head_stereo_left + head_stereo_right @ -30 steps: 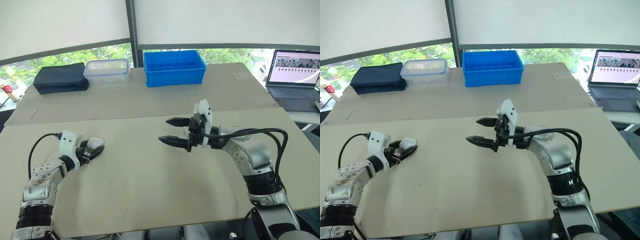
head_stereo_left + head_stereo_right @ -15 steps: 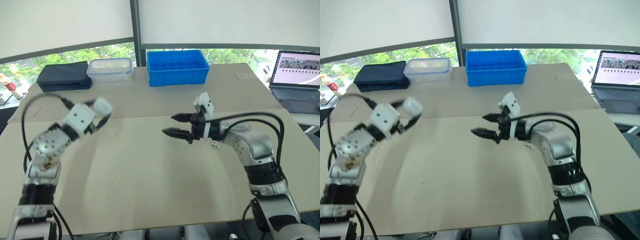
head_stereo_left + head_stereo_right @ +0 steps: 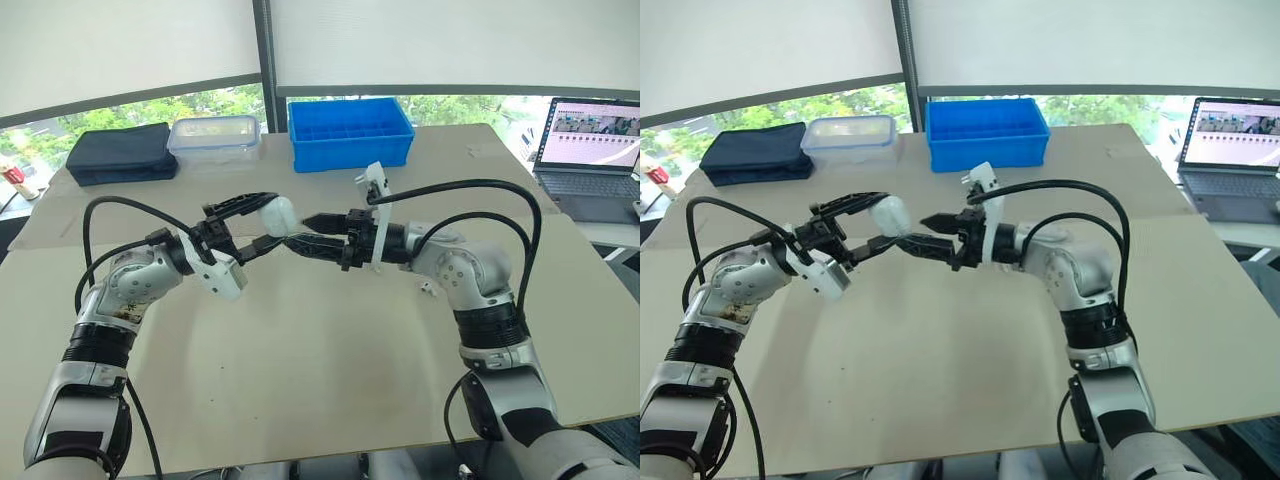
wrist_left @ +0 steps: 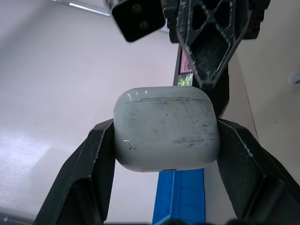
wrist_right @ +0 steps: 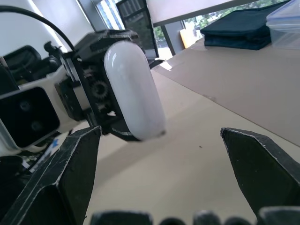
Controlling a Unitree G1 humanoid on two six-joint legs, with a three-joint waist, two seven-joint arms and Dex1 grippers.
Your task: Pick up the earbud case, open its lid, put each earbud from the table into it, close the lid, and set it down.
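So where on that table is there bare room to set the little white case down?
Widest bare patch: the near tabletop, between the two arms and the front edge. Crowded: the far edge, with dark pouch, clear box and blue bin, and mid-table, where the left end effector holds the case at the open right end effector.

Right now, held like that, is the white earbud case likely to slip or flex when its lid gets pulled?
The glossy, rounded white plastic earbud case is probably slippery; the left gripper pinches just its two sides. It looks rigid, unlikely to flex.
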